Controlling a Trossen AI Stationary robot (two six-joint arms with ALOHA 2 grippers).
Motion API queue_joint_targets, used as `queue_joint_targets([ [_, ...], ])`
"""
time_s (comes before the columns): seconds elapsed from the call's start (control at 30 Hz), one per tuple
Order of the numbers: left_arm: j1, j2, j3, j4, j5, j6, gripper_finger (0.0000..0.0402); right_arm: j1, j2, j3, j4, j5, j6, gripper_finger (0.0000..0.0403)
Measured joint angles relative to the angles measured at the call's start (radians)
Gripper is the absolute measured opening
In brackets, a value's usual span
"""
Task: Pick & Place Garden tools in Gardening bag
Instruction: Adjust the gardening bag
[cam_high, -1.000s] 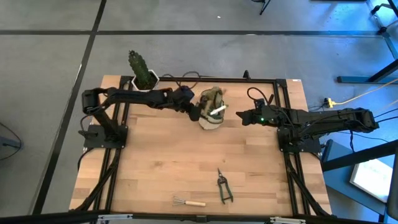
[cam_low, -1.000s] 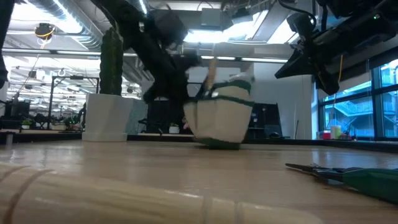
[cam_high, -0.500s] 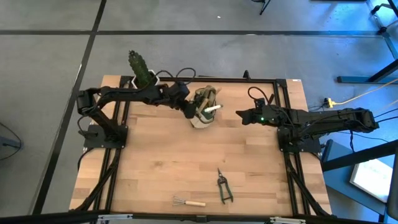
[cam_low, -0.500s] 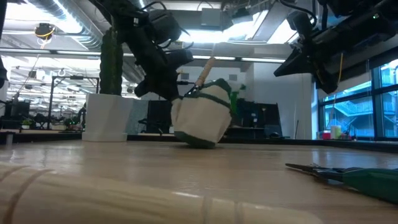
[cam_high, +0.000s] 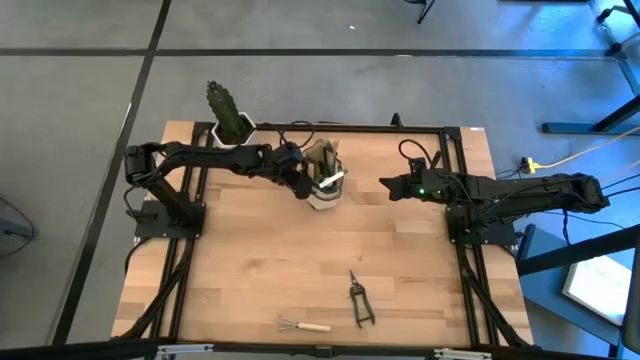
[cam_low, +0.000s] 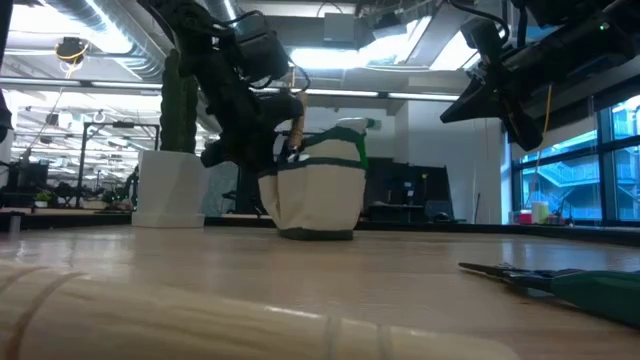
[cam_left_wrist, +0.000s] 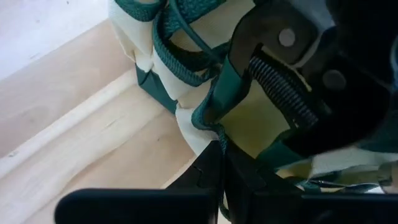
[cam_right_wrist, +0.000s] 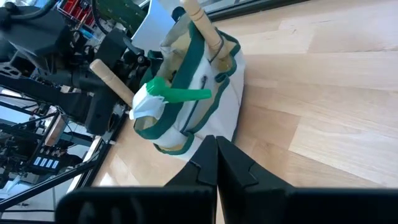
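The gardening bag, pale with green trim, stands upright on its base at the table's far middle. Wooden tool handles and a green item stick out of its top. My left gripper is at the bag's left side, shut on its rim. My right gripper is shut and empty, in the air to the right of the bag. Dark pruning shears and a small wire rake lie flat near the table's near edge. My left gripper pinches the bag's green-trimmed rim between its two fingers, on the bag's left side. The fingers come slanting down from the table's left. The bag stands upright with its base on the table.
A cactus in a white pot stands at the far left, just behind my left arm. A black frame runs along the table's sides. Bare wood lies between the bag and the tools at the near edge.
My left gripper has gone toward the table's left edge, keeping its hold on the bag's rim. The bag has been dragged left with it; it was tipped over on its base and now stands upright.
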Motion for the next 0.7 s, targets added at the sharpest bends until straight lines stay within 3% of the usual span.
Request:
queue_joint_targets([
  [0.7, 0.009, -0.179, 0.001, -0.08, -0.187, -0.037, 0.0145, -0.001, 0.0, 0.0, -0.002, 0.005, -0.001, 0.0],
])
